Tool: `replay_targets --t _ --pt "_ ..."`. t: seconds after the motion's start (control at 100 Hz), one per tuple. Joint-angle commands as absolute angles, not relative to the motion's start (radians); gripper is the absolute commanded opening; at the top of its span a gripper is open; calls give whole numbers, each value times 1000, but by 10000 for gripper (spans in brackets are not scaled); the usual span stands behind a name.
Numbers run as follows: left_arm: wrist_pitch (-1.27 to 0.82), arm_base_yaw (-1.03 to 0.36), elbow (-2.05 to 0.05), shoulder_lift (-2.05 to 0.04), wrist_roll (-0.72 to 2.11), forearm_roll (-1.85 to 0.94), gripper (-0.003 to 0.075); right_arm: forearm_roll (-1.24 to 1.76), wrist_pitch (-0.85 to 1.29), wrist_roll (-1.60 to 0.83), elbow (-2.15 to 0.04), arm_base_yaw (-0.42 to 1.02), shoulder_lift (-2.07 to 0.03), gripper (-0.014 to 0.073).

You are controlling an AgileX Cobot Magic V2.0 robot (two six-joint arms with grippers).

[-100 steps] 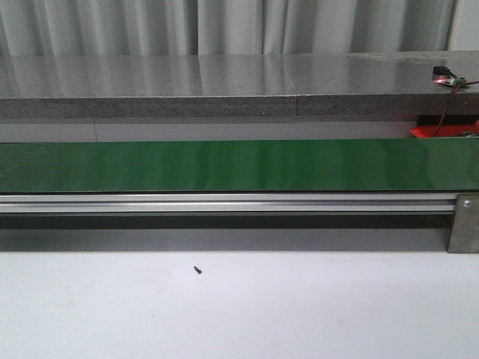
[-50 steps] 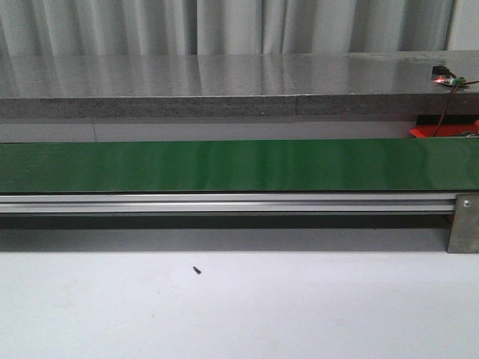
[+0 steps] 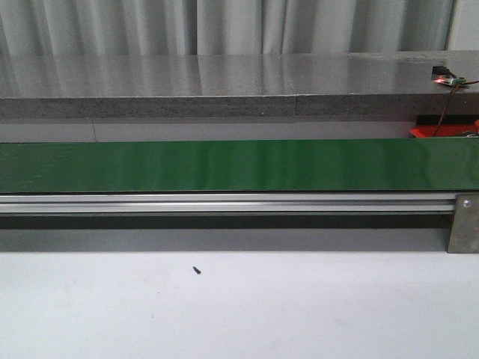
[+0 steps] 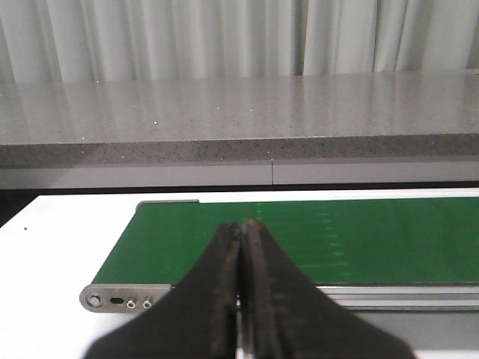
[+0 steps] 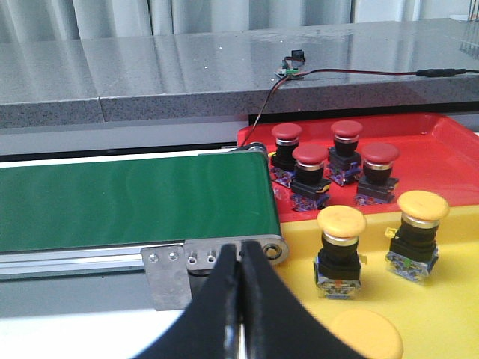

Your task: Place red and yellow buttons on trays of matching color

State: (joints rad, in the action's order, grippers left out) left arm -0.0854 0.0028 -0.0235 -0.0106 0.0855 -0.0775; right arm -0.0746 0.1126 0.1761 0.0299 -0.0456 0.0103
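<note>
In the right wrist view, several red buttons (image 5: 310, 155) stand on the red tray (image 5: 441, 161). Two yellow buttons (image 5: 341, 222) stand upright on the yellow tray (image 5: 449, 292), and a third yellow cap (image 5: 367, 334) shows partly beside my fingers. My right gripper (image 5: 240, 247) is shut and empty, near the belt's end roller. My left gripper (image 4: 241, 224) is shut and empty over the other end of the green conveyor belt (image 4: 337, 232). The belt (image 3: 239, 166) carries no button. In the front view, only a sliver of the red tray (image 3: 449, 129) shows, and neither gripper.
A grey stone ledge (image 3: 224, 82) runs behind the belt, with a small circuit board and its wire (image 3: 447, 77) on it. A metal bracket (image 3: 464, 223) holds the belt's rail. A dark speck (image 3: 197, 270) lies on the white table.
</note>
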Motion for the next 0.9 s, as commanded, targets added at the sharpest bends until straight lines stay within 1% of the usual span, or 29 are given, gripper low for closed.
replay_targets --t 0.0,0.11,0.16,0.46,0.89 --pt "42 5 -8 17 86 -77 -20 -84 40 175 11 -47 29 -68" --pt "61 5 48 41 86 -95 -20 -84 40 175 11 -47 29 -68" --pt "23 5 48 41 86 -102 -20 -84 40 175 11 -47 29 -68" --pt "-33 5 48 41 86 -102 -20 -84 40 175 11 -47 29 -68" --pt "-33 5 48 39 86 -102 -20 -84 40 175 11 -47 29 -68"
